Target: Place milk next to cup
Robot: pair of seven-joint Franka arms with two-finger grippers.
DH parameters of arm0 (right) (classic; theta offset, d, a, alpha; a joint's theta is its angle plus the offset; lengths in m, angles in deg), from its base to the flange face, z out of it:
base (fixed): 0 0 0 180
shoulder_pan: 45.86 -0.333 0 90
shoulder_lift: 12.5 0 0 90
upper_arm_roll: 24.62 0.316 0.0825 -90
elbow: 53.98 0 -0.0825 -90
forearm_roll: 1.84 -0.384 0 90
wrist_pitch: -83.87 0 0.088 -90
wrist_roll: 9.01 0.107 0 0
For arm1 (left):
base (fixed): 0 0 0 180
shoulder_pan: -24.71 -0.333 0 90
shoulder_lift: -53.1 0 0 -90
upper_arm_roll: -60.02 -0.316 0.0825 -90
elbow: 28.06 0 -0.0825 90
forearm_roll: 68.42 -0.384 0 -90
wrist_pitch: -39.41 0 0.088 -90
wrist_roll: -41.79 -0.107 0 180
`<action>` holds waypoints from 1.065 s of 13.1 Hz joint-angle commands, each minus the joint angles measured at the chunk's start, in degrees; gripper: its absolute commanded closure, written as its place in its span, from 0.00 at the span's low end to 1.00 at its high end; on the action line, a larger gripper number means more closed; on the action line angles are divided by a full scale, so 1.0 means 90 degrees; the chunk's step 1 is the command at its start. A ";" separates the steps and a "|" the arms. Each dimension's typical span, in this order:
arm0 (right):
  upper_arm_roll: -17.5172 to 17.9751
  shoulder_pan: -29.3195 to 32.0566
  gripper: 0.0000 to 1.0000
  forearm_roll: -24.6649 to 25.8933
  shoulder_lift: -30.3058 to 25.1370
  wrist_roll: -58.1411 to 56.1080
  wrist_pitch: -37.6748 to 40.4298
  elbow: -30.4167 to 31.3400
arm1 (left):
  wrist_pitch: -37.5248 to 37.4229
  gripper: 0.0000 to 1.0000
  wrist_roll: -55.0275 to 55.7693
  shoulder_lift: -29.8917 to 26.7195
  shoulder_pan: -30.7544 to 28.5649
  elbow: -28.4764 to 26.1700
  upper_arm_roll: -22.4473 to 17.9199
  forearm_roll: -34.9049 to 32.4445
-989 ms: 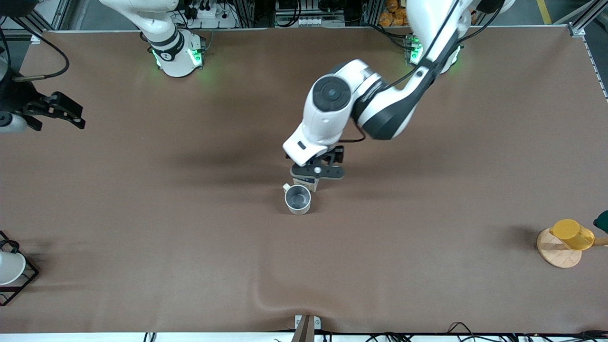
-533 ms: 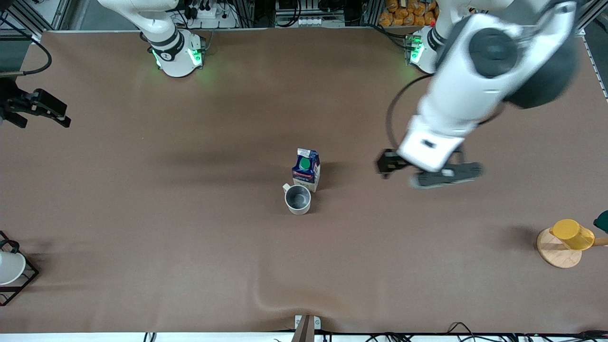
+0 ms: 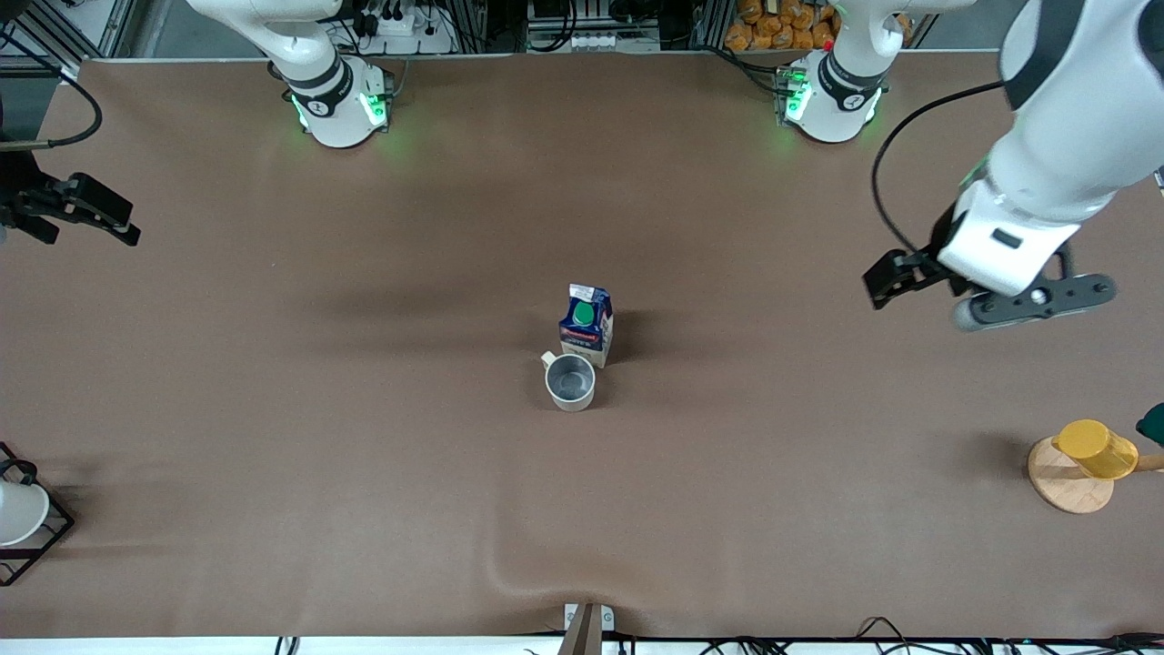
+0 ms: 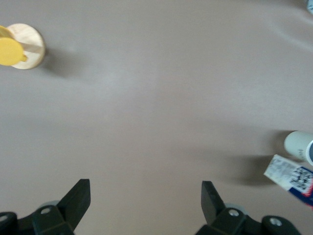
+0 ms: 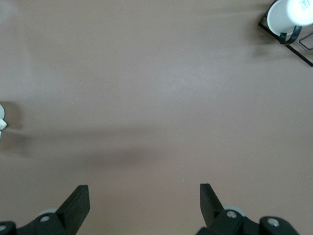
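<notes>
Two things stand together mid-table (image 3: 364,437): the milk (image 3: 587,325) upright, touching the cup (image 3: 570,381) and farther from the front camera than it. Left hand (image 4: 145,201) hangs released toward the left arm's end from the cup; right hand (image 5: 145,199), also spread, waits toward the right arm's end.
</notes>
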 commanded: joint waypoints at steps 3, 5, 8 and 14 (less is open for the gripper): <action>-0.0007 -0.0114 0.00 -0.0115 0.0124 0.0377 0.0422 -0.0311 | 0.0036 0.00 -0.0326 -0.0541 -0.0315 -0.0524 0.0058 0.0114; 0.0002 -0.0172 0.00 -0.0105 0.0104 0.0377 0.0441 -0.0321 | -0.0159 0.00 -0.0454 -0.0648 -0.0345 -0.0543 0.0067 0.0114; 0.0002 -0.0231 0.00 -0.0095 0.0085 0.0396 0.0490 -0.0311 | -0.0179 0.00 -0.0473 -0.0707 -0.0374 -0.0553 0.0077 0.0123; 0.0002 -0.0465 0.00 -0.0105 0.0104 0.0406 0.0637 -0.0340 | -0.0706 0.00 -0.1547 -0.0911 0.0163 -0.0485 -0.0928 0.0396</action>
